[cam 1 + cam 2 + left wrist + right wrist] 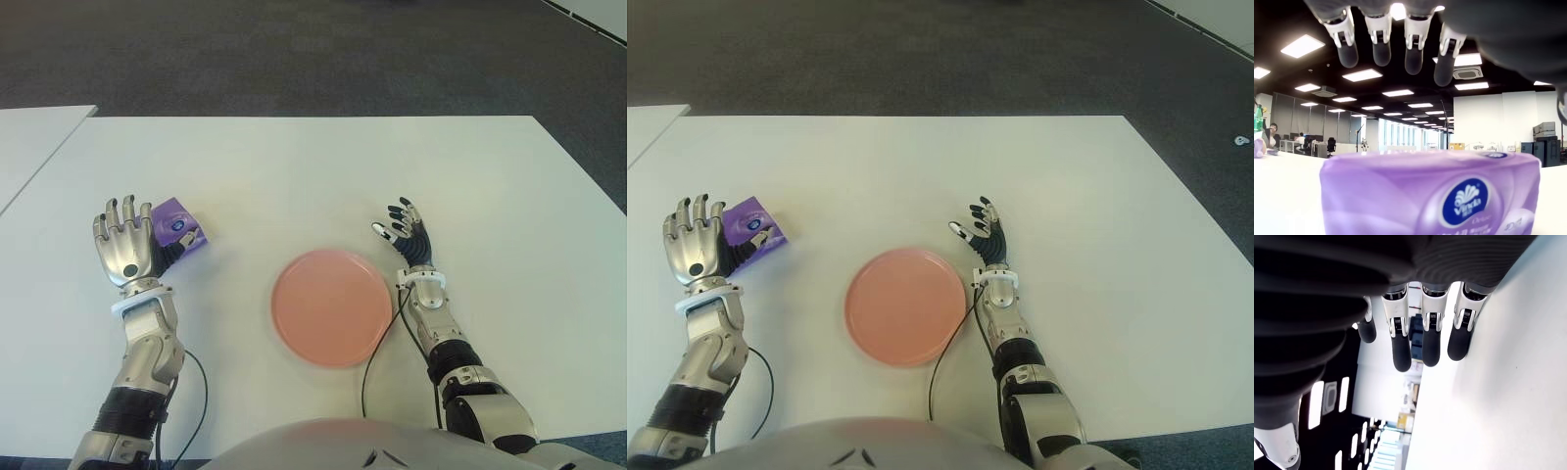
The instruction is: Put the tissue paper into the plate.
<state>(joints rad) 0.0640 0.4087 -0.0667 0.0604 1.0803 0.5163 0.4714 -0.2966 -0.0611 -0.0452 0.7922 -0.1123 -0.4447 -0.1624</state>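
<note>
Near the table's [294,166] front edge lies the round pink plate [330,306], flanked by the spread, empty right hand [404,231] and, leftward, the spread left hand [125,245] beside the glossy purple tissue pack [176,225].

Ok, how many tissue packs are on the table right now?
1. The purple tissue pack lies on the white table, just right of the open left hand and left of the pink plate. None shows by the right hand.
</note>
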